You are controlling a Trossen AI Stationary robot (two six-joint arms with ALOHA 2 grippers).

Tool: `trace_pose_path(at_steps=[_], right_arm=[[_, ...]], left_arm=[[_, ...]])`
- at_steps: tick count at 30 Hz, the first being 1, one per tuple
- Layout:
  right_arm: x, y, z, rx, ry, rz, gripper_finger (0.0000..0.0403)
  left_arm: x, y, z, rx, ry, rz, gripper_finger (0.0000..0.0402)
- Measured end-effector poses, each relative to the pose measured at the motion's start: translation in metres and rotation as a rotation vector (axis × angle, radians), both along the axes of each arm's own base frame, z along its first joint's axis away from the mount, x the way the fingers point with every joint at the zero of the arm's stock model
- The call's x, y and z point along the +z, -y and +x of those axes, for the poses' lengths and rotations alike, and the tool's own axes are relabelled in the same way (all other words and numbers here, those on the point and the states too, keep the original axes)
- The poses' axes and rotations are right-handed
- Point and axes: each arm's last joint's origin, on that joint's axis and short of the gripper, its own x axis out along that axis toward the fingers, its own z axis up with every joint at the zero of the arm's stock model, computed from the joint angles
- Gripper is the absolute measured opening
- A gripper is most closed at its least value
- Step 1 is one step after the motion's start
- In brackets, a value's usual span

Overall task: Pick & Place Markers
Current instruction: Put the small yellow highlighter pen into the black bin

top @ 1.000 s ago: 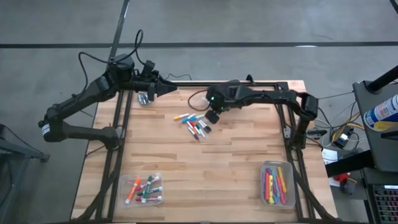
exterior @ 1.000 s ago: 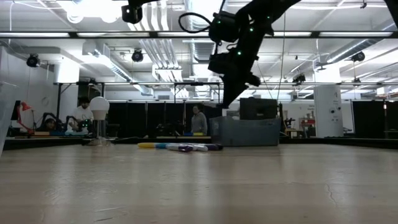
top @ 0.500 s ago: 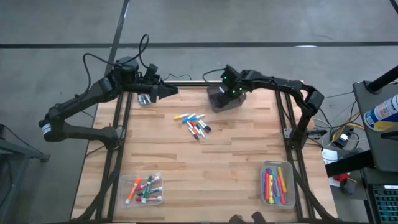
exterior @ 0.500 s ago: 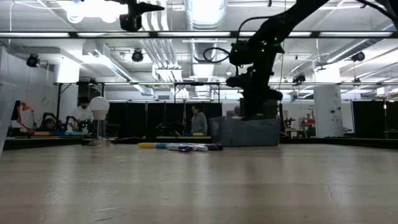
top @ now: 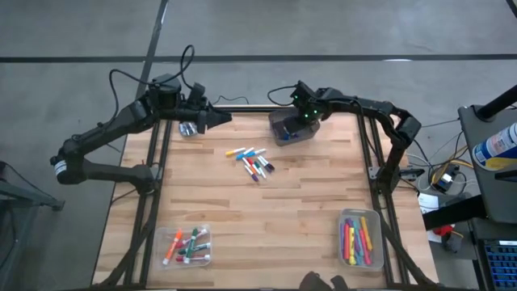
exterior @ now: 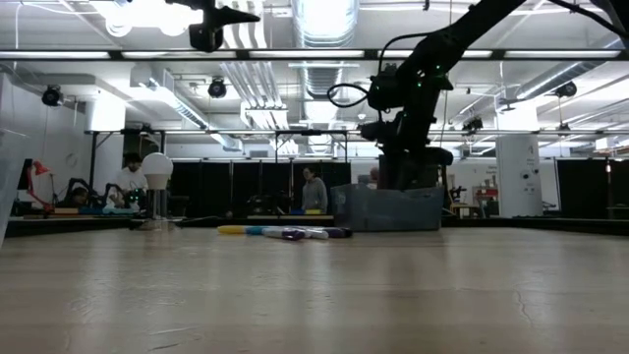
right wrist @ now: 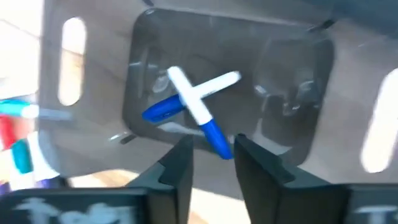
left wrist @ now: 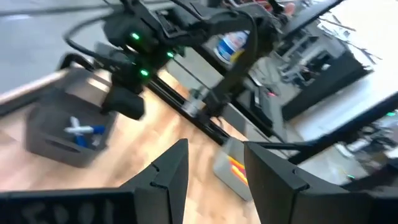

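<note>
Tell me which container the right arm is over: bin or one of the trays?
The dark bin at the table's far edge; right gripper hangs above it. Both clear trays sit at the near corners.

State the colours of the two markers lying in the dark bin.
Both markers are white-bodied with blue caps; the right wrist view shows it best.

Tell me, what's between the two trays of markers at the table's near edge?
Nothing: the high view shows bare wood between the left tray and right tray.

Wooden table (top: 266,210) — dark bin (top: 291,129) at back, two clear trays (top: 361,239) in front.
</note>
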Motion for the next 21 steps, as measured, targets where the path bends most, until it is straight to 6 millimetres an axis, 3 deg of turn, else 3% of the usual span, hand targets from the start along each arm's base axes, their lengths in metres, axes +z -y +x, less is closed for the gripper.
trace_pose_path(at_steps=[4,8,14,21], right_arm=[[0.010,-0.004,0.003,0.061,0.098,0.074,0.0144],[0.033,-0.012,0.006,0.089,0.178,0.067,0.0156],[0.077,-0.029,0.001,0.151,0.287,-0.029,0.0150],[0.123,-0.049,-0.015,0.175,0.418,-0.161,0.0133]], left_arm=[[-0.002,-0.003,0.001,0.066,-0.027,0.051,0.0146],[-0.017,-0.010,0.012,0.066,-0.115,-0.024,0.0146],[-0.054,-0.020,0.029,0.029,-0.343,-0.152,0.0146],[-0.086,-0.031,0.042,0.026,-0.553,-0.043,0.0146]])
